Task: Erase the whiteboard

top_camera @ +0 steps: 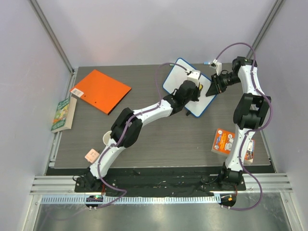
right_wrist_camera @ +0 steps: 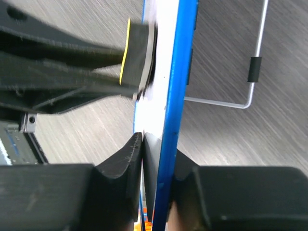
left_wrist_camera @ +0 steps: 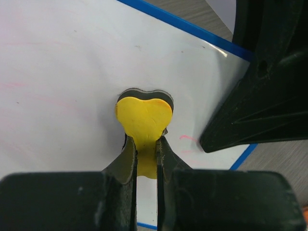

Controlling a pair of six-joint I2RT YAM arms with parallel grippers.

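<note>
The whiteboard (top_camera: 179,77), white with a blue rim, stands tilted at the back middle of the table. My left gripper (top_camera: 192,90) is shut on a yellow heart-shaped eraser (left_wrist_camera: 144,120), whose dark felt side is pressed on the board's white face (left_wrist_camera: 57,86). Faint red marks (left_wrist_camera: 187,138) show to the right of the eraser. My right gripper (top_camera: 210,89) is shut on the board's right edge; in the right wrist view its fingers (right_wrist_camera: 122,166) clamp the blue rim (right_wrist_camera: 175,96), and the eraser (right_wrist_camera: 132,57) shows edge-on against the board.
An orange folder (top_camera: 101,90) lies at the back left, a green book (top_camera: 63,114) at the left edge. A small card (top_camera: 91,155) and a cup (top_camera: 107,138) sit near the left arm. A colourful packet (top_camera: 226,142) lies at the right. A wire stand (right_wrist_camera: 250,67) is behind the board.
</note>
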